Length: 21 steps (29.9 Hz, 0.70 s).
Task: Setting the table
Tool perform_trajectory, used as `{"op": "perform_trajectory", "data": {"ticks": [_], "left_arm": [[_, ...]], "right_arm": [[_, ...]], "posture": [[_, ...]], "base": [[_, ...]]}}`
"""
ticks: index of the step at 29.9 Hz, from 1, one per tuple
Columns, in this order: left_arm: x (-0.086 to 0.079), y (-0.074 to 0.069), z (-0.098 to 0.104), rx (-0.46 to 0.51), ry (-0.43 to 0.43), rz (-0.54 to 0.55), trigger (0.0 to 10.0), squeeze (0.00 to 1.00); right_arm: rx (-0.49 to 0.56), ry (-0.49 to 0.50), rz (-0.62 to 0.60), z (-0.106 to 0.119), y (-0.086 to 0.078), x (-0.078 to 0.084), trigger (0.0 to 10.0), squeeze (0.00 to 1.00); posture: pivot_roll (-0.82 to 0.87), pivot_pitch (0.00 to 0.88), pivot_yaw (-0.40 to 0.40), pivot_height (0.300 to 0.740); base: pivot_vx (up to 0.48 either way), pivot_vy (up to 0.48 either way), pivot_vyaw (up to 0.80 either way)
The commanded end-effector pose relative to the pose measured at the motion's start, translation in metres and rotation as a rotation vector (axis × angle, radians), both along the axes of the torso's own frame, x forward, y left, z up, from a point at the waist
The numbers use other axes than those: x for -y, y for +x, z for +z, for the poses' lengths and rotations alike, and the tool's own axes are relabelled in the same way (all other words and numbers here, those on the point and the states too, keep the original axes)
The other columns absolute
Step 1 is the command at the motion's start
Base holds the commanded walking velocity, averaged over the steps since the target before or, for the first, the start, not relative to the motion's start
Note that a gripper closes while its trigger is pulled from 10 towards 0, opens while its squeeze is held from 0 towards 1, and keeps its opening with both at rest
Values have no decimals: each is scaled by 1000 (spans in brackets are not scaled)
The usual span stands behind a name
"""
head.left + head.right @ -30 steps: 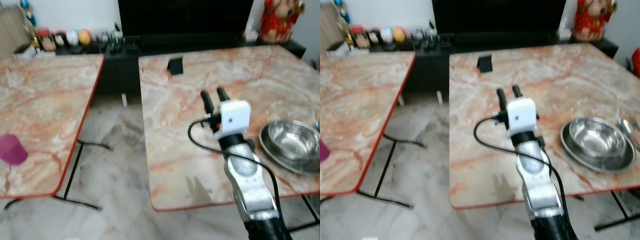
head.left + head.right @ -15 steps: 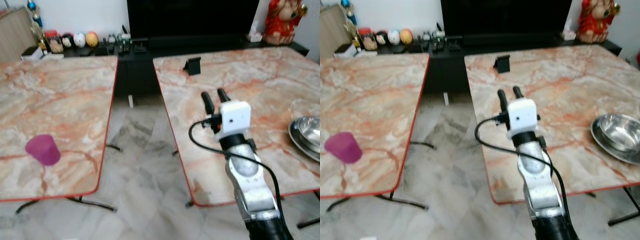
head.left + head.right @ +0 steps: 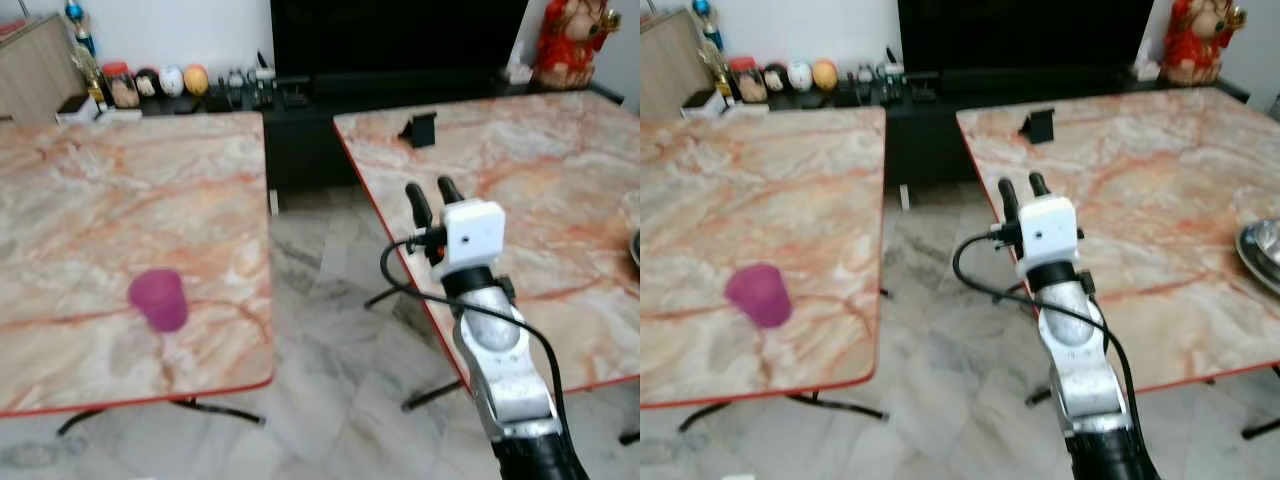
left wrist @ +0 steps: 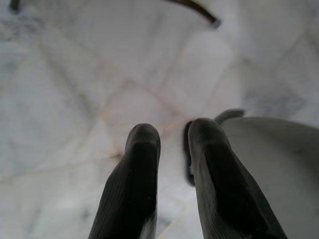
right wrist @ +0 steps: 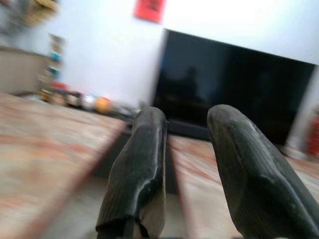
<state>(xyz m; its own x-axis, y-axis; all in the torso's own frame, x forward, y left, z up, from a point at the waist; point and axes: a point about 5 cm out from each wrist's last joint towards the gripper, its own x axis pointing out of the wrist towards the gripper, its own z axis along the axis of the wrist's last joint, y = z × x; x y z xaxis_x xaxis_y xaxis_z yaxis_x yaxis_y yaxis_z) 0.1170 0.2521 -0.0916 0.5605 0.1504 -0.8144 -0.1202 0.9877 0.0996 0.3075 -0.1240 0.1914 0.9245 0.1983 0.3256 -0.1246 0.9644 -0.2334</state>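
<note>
A strip of bare marble floor runs between the two counters, wide enough for an arm to pass. The left counter is open marble all around a pink cup standing near its front edge. The right counter carries a small black stand near its far edge, with open surface in front. The right gripper hangs over that counter's inner edge, fingers slightly apart. Black counter legs cross the floor beneath.
</note>
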Motion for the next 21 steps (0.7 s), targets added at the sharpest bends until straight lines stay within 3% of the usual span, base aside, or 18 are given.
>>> {"op": "perform_trajectory", "data": {"ticks": [1, 13, 21], "left_arm": [[-1, -4, -1, -11, -4, 12, 10000, 0], [3, -3, -2, -17, -1, -7, 10000, 0], [4, -3, -2, -19, -2, -10, 10000, 0]], "right_arm": [[9, -6, 0, 3, 0, 2, 10000, 0], [-83, 38, -74, -20, 3, 21, 10000, 0], [-163, 43, -145, -40, 6, 48, 10000, 0]], "posture": [[-74, 0, 1, 707], [-72, 0, 0, 707], [-73, 0, 0, 707]], "base": [[0, 352, 0], [0, 28, 0], [0, 0, 0]]}}
